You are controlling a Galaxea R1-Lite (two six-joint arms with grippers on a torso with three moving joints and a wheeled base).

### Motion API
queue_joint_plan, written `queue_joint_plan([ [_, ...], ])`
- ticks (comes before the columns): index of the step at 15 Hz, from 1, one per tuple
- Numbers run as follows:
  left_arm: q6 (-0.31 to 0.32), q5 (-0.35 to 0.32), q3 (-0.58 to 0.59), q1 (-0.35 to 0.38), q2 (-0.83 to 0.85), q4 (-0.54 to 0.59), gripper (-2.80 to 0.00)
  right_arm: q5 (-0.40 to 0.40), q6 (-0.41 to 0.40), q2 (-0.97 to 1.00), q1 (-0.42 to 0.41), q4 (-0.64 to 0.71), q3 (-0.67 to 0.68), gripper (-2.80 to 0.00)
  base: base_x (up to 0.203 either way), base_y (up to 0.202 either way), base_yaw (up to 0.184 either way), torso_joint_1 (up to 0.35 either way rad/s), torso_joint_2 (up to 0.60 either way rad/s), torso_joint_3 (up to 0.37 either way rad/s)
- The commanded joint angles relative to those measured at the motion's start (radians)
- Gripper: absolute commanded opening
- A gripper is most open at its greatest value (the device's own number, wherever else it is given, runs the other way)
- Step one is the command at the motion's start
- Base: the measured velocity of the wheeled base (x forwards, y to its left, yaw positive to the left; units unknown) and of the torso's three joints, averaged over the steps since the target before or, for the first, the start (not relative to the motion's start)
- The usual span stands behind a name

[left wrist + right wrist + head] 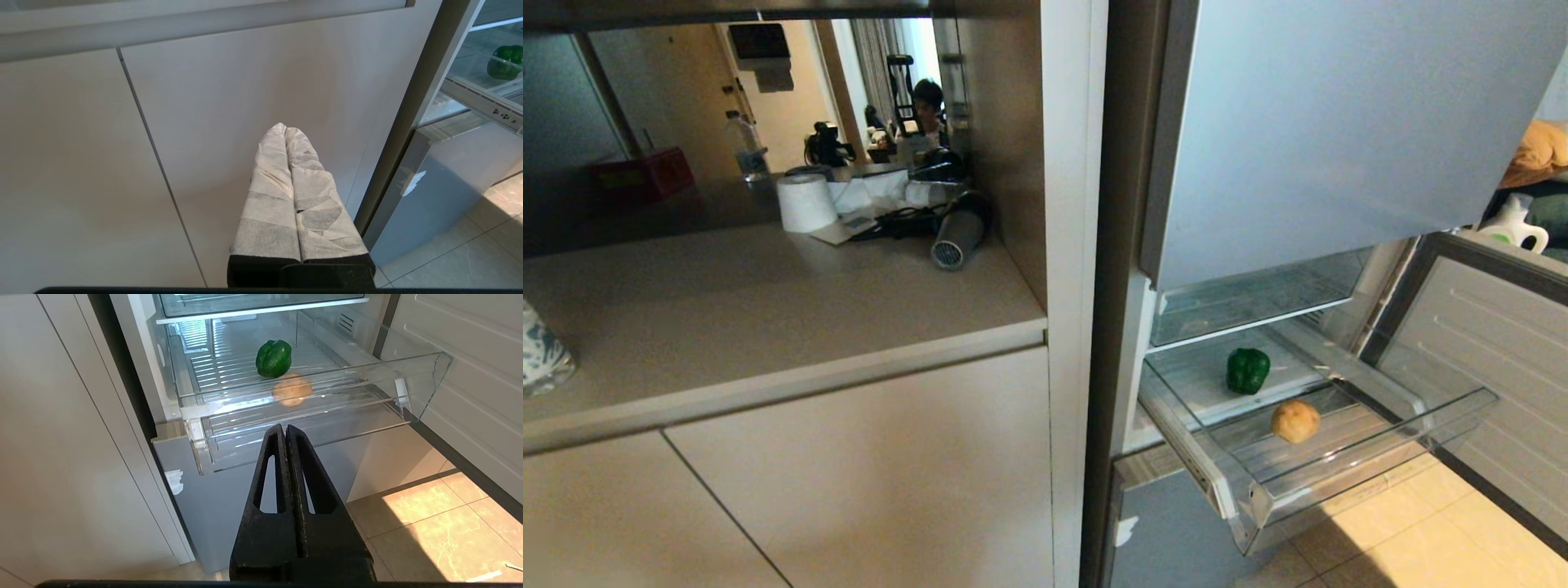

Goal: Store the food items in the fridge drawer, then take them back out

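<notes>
The fridge drawer (1380, 457) is a clear bin pulled out of the open middle compartment. In it lie the food items: a glossy green pepper (1248, 370) toward the back and a golden-brown round lump (1295, 421) nearer the front wall. The right wrist view shows the pepper (274, 358) and lump (292, 389) behind the drawer's clear front (367, 379). My right gripper (284, 426), with black fingers, is shut and empty, below and in front of the drawer. My left gripper (286, 128), wrapped in white, is shut and empty before a cabinet door; the pepper (506, 62) shows far off. Neither arm appears in the head view.
The compartment's door (1478, 351) stands swung open on the right. The lowest fridge front (1168, 531) sits under the drawer. Left of the fridge, a counter (768, 327) carries a paper roll (805, 202) and hair dryer (960, 233). A mirror reflects a person (927, 98).
</notes>
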Motion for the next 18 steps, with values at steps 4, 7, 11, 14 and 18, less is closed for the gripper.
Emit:
queue_joint_plan([
  [4,-0.002,0.000,0.011,0.000,0.000,0.000,-2.80,0.000,0.001,0.001,0.000,0.000,0.000,-2.80,0.000,0.000,0.000,0.097,-0.19,-0.102],
  [7,-0.003,0.000,0.011,0.000,0.000,0.000,-2.80,0.000,0.001,0.001,0.000,0.000,0.000,-2.80,0.000,0.000,0.000,0.078,-0.16,-0.089],
  [11,-0.003,0.000,0.011,0.000,0.000,0.000,-2.80,0.000,0.003,0.001,0.000,0.000,0.000,-2.80,0.000,0.000,0.000,0.075,-0.15,-0.078],
  [14,-0.003,0.000,0.011,0.000,0.000,0.000,-2.80,0.000,0.007,0.001,0.000,0.000,0.000,-2.80,0.000,0.000,0.000,0.064,-0.13,-0.066],
  [18,-0.003,0.000,0.011,0.000,0.000,0.000,-2.80,0.000,0.010,0.001,0.000,0.000,0.000,-2.80,0.000,0.000,0.000,0.065,-0.12,-0.062],
])
